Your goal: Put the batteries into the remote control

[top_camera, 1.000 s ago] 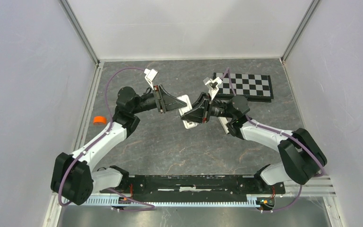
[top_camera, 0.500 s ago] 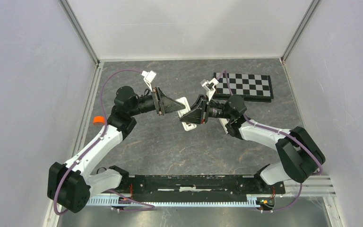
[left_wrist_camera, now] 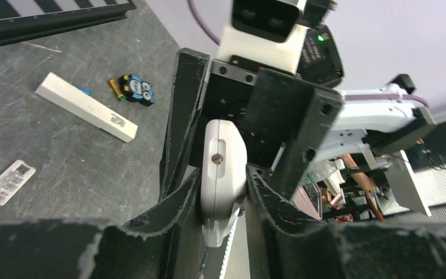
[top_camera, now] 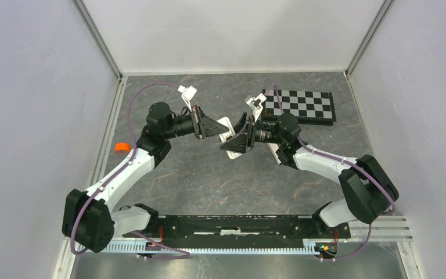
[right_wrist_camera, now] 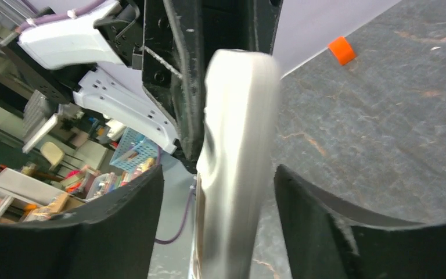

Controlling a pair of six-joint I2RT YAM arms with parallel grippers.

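Since a second ago, both arms are carrying the handover slightly lower. The grip is changing sides: the right pincer [right_wrist_camera: 218,180], clamped before, is now standing apart, while the left pincer [left_wrist_camera: 223,186] is closing in.

Nearest, at the left of the worktop [top_camera: 209,180], an orange cap [top_camera: 122,147] is lying well apart from the work.

Next, above mid-worktop, the remote control [left_wrist_camera: 223,168] is hanging edge-on between the two pincers. The left pincer is clamping it across its thickness, its fingers [left_wrist_camera: 174,206] pressing on both sides. The right pincer's fingers [right_wrist_camera: 122,209] are flanking the remote with a gap on each side, touching nothing.

In my judgement you are finishing a hand-to-hand transfer. Be keeping the left clamp steady, and be drawing the right pincer straight back along the remote until its fingers are clearing the end. Only then be turning anything: the left hold looks to be near one end and could be letting the body pivot. I cannot tell which face is carrying the recess.

Farther off, a slim white bar [left_wrist_camera: 87,107] is lying flat. Just beyond it a small cylinder [left_wrist_camera: 114,87] is resting beside an owl-faced piece [left_wrist_camera: 136,90]; it may be one of the batteries, though it is showing too small to confirm.

Farthest, a checkerboard [top_camera: 302,104] is lying flat.
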